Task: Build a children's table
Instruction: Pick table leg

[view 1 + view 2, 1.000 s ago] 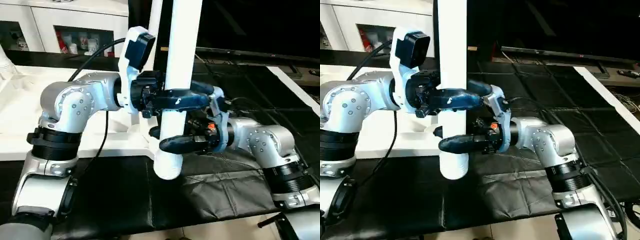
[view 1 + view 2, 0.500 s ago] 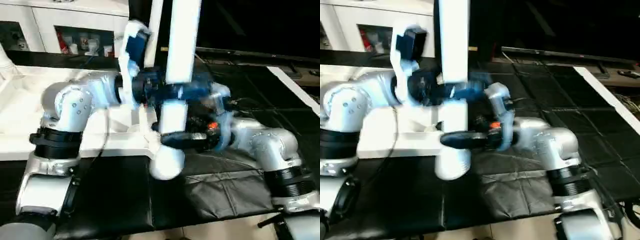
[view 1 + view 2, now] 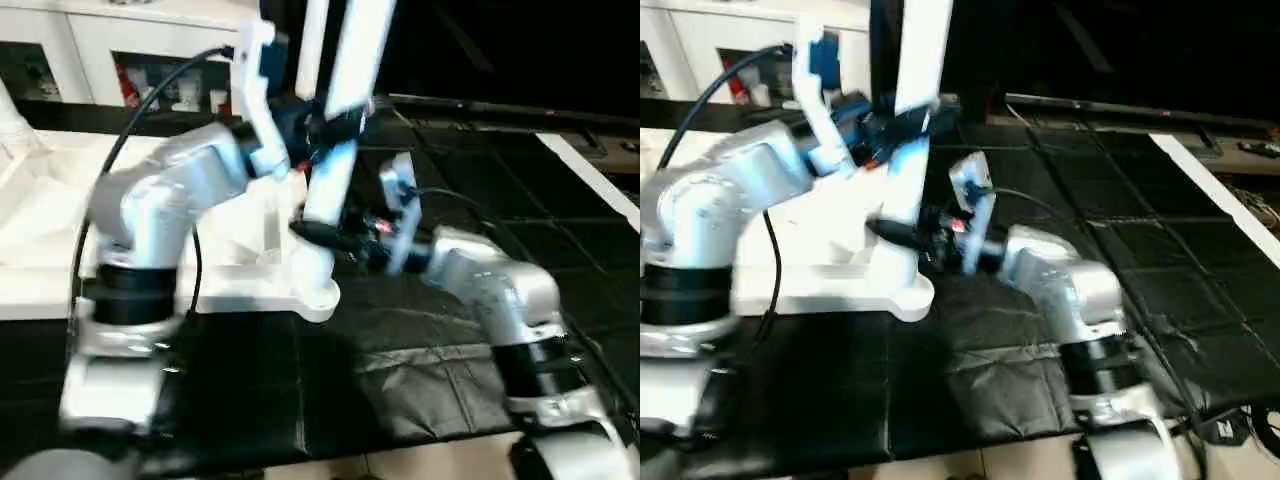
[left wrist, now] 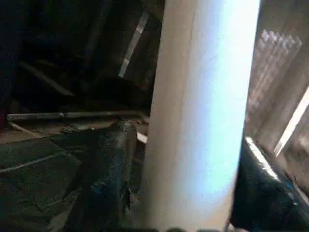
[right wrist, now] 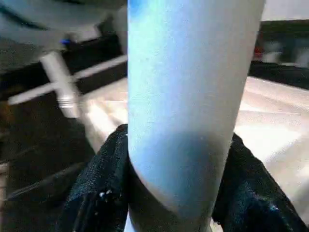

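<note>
No readable text anywhere in this moment.

Nothing legible turns up on the white leg [image 3: 335, 150], nothing on the white table top [image 3: 250, 270], and the red-and-white items behind the glass of the cabinet [image 3: 150, 85] are far too blurred to give up a letter or a number; the silver forearms and the black mat [image 3: 400, 370] carry no label, brand or sign that can be made out either.
</note>
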